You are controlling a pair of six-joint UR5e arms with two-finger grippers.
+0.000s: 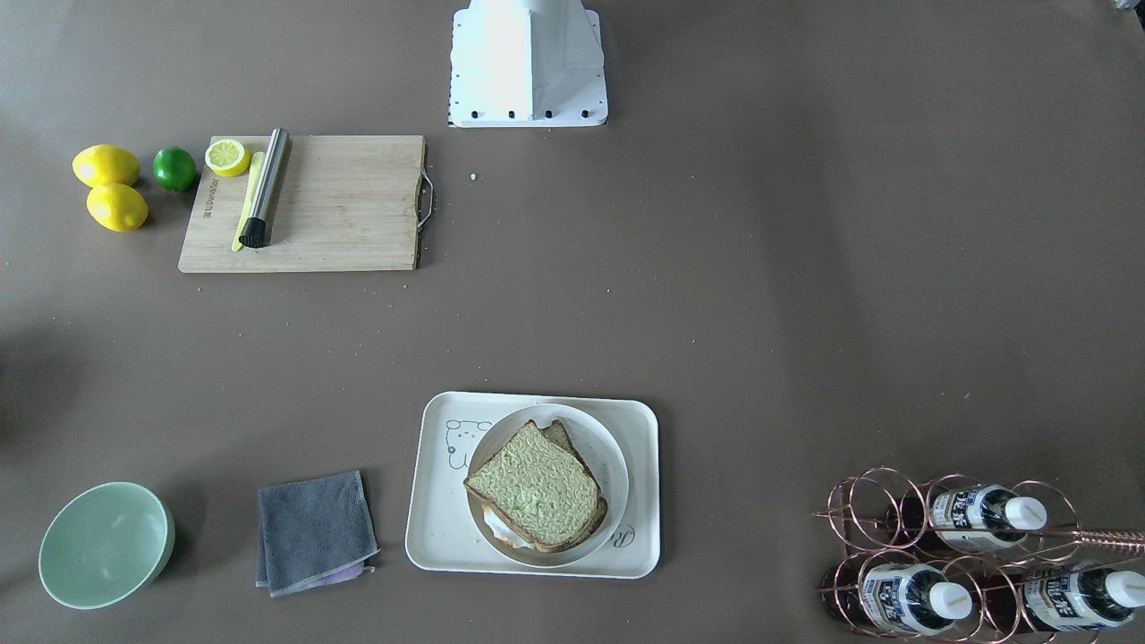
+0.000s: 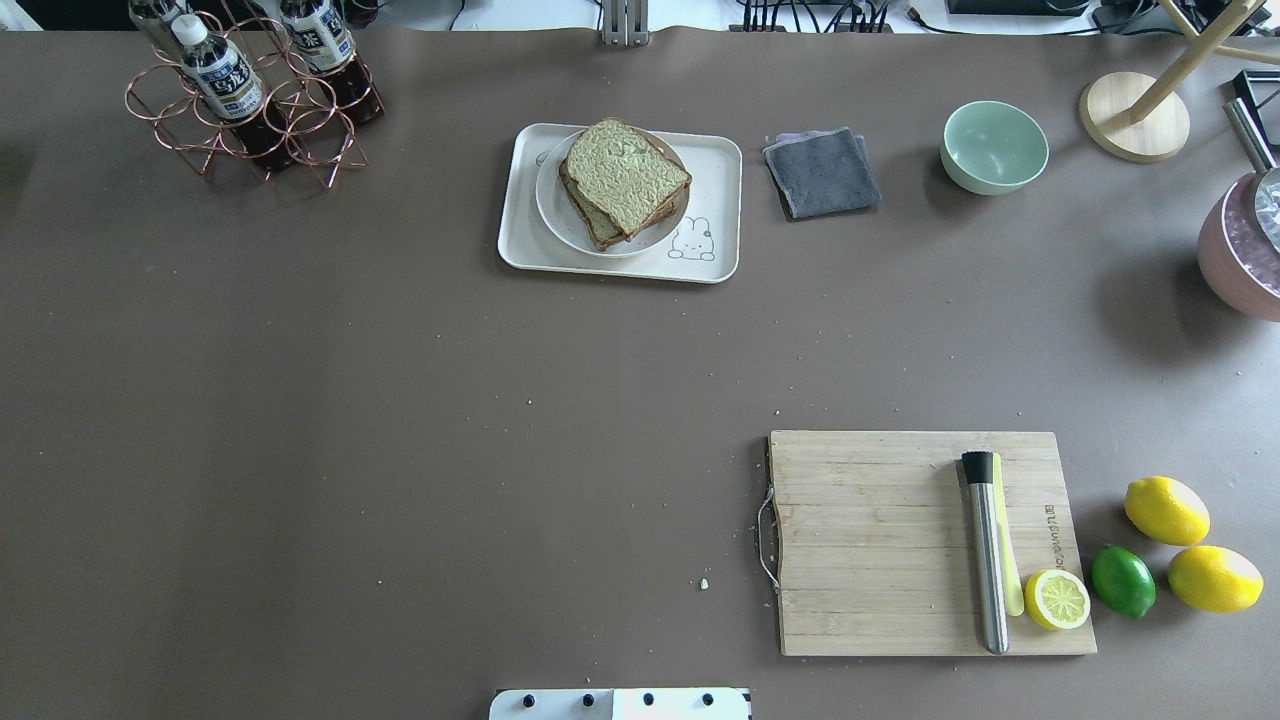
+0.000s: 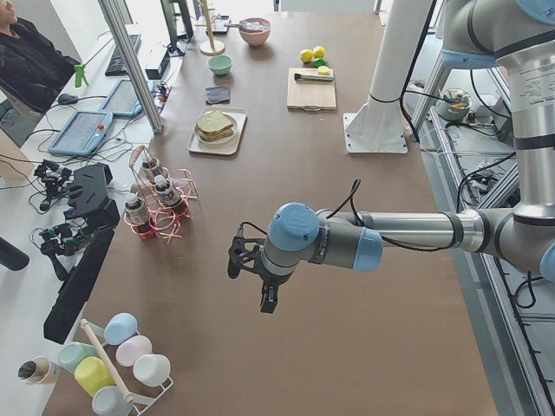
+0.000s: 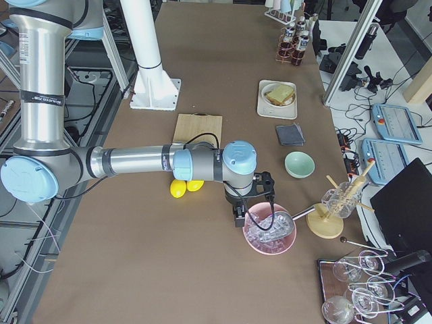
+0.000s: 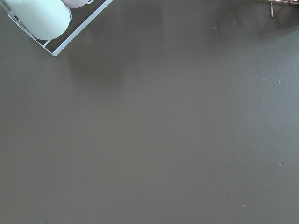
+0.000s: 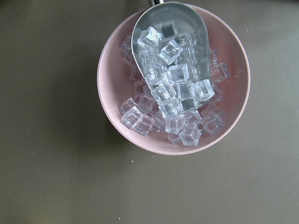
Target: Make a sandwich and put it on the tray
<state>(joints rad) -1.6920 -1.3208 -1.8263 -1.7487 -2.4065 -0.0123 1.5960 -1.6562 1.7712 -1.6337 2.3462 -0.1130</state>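
The sandwich (image 1: 537, 487) shows egg white (image 1: 499, 534) only from the front (left tool (image 3: 251, 277), right tool (image 4: 240, 214): opening unclear).

The left arm (image 3: 408, 230) is showing smooth silver-grey tubes joined by dark grey rings, with a round pale-blue cap (image 3: 293, 227) covering its wrist joint. A thin black cable (image 3: 355, 192) is arching off at 1 o'clock from that cap. The left gripper (image 3: 267, 300) is looking matt black. The right arm (image 4: 128, 162) is wearing the same silver and blue, with small lettering (image 4: 40, 100), too small to read, running across its thick tube at 10 o'clock in the right side view. The right gripper (image 4: 239, 219) is also showing black. The white pedestal (image 1: 528, 63) is flaring to a plate, black screws (image 1: 512, 114) dotting its 6 o'clock edge.
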